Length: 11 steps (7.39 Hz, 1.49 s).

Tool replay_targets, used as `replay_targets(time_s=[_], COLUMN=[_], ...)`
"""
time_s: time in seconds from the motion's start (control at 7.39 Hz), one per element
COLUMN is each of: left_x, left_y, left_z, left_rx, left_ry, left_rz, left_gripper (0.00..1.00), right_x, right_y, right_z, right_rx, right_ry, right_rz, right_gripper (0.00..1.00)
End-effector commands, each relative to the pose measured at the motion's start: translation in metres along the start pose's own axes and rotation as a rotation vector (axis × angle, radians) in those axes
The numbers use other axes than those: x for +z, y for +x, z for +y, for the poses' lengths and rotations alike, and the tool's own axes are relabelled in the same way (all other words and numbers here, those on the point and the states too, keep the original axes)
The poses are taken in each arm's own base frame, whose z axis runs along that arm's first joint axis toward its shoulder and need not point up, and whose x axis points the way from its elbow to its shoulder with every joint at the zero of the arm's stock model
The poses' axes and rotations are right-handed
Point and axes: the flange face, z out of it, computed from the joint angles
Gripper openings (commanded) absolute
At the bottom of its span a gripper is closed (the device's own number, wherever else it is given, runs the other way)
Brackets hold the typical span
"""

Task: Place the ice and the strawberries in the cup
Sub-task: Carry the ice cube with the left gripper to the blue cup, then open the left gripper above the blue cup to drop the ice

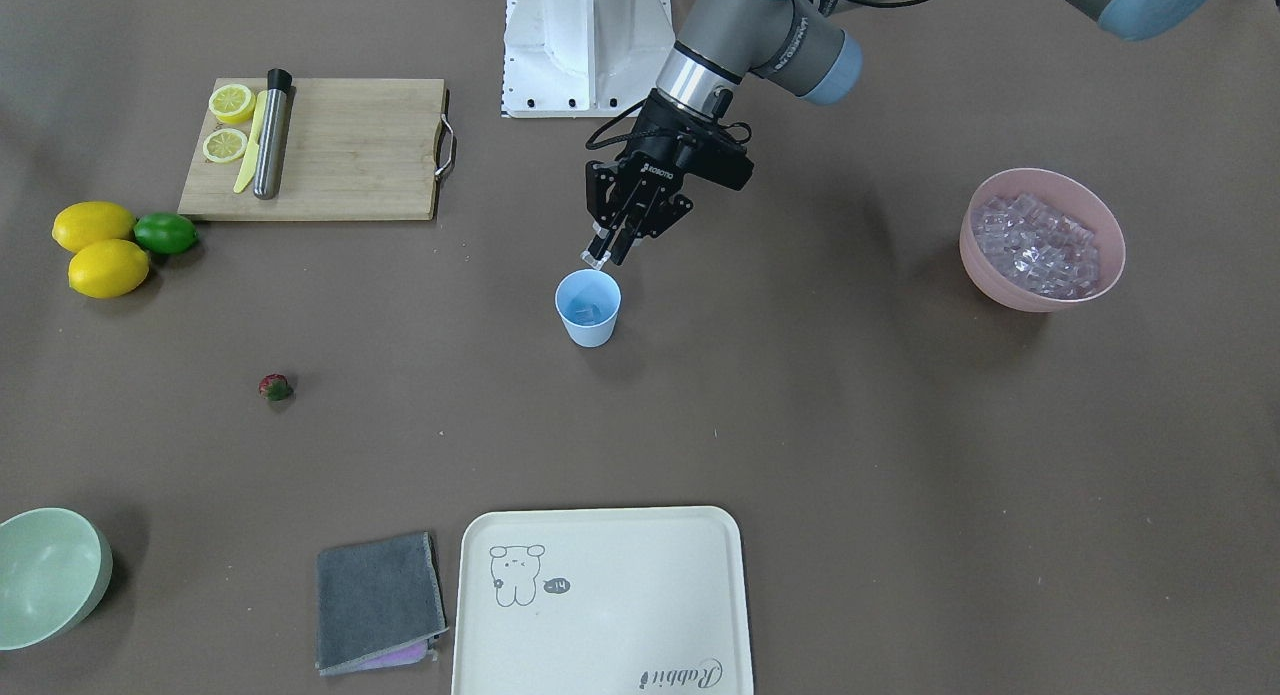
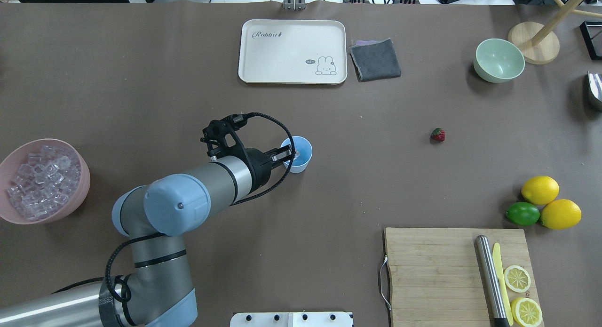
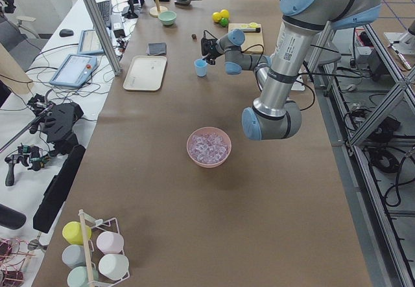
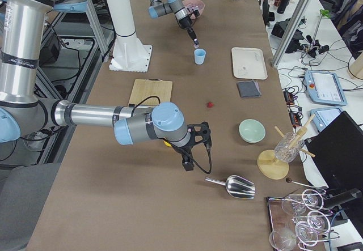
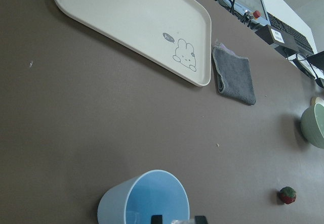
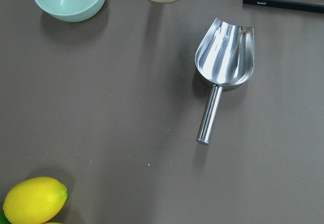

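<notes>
Left gripper (image 1: pixel 606 258) hangs tilted over the rim of the small light-blue tapered plastic cup (image 1: pixel 590 333), on the robot's side of it. Its two black fingers are clamped on a small clear ice cube (image 5: pixel 177 221), which sits just above the cup's opening. The cup stands upright near the middle of the brown table (image 1: pixel 800 425), and at least one glassy cube seems to lie inside it already. The rest of the clear ice (image 1: pixel 1040 240) is heaped in the round pink bowl (image 1: pixel 1040 297), well apart from the cup on the robot's left. The tiny dark red strawberry (image 1: pixel 275 386) with its green leafy top lies on the bare table, well apart from the cup on the robot's right.

The right gripper (image 4: pixel 186 167) hovers above the table near a shiny metal scoop (image 6: pixel 223 62); its fingers are parted wide.
</notes>
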Motion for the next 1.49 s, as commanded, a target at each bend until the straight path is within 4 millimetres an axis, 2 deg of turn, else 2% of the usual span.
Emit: replay_targets(time_s=[0.0,0.41,0.68,0.81,0.95,1.08,1.35], left_x=[0.008,0.009,0.012,0.017,0.017,0.017,0.015], left_y=[-0.001,-0.001,-0.004,-0.004,-0.003,-0.002,-0.001], left_z=[0.008,-0.009,-0.005,-0.005,-0.005,-0.004,-0.004], left_rx=[-0.002,-0.029,-0.028,-0.027,-0.023,-0.019,-0.016], left_ry=[0.023,0.053,0.054,0.080,0.079,0.077,0.068], left_rz=[-0.009,-0.011,-0.021,-0.025,-0.024,-0.023,-0.022], left_gripper=[0.00,0.00,0.00,0.03,0.55,0.97,0.97], right_x=[0.000,0.000,0.000,0.000,0.000,0.000,0.000], right_y=[0.000,0.000,0.000,0.000,0.000,0.000,0.000], right_z=[0.000,0.000,0.000,0.000,0.000,0.000,0.000], right_rx=[-0.001,-0.001,-0.003,-0.003,-0.003,-0.003,-0.001], right_ry=[0.000,0.000,0.000,0.000,0.000,0.000,0.000], right_rz=[0.000,0.000,0.000,0.000,0.000,0.000,0.000], right_gripper=[1.00,1.00,1.00,1.00,1.00,1.00,1.00])
